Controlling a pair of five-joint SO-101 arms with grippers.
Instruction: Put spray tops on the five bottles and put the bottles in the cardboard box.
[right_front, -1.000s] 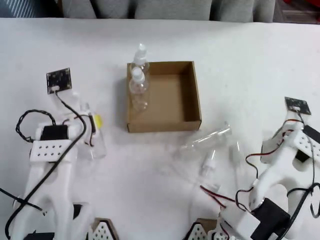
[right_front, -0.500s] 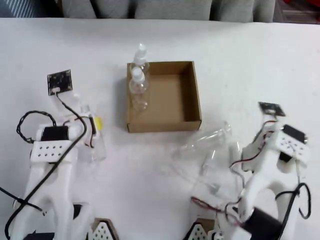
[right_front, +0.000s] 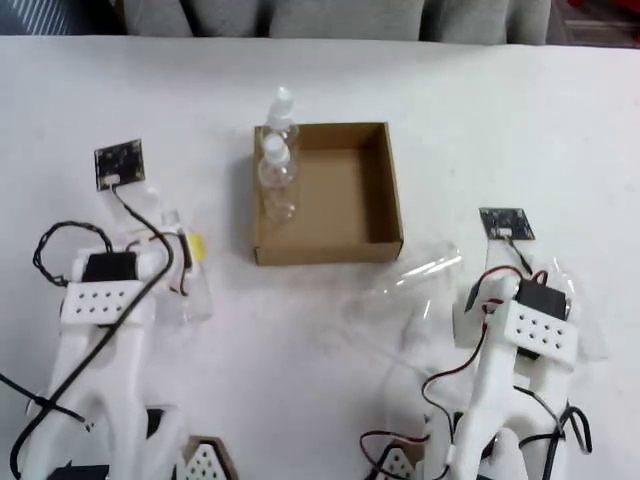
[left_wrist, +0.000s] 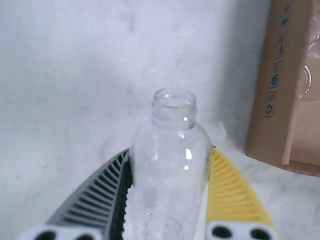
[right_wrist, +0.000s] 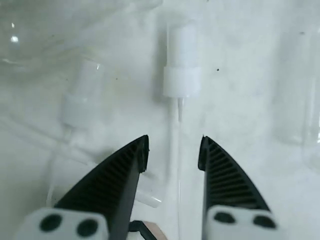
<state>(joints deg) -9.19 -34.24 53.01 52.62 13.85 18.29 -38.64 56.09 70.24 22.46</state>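
so the left gripper (left_wrist: 170, 156) is clamped on a bottle (left_wrist: 170, 130) with no top on it, over the table (right_front: 480, 110) off to the left of the cardboard box (right_front: 388, 190). The right gripper (right_wrist: 174, 142) is down by the loose tops, jaws a narrow way apart and holding nothing. The thin tube of one spray top (right_wrist: 181, 75) runs between the tips, and a second top (right_wrist: 80, 95) lies just beside it. Two capped bottles (right_front: 277, 170) stand by the box's left wall
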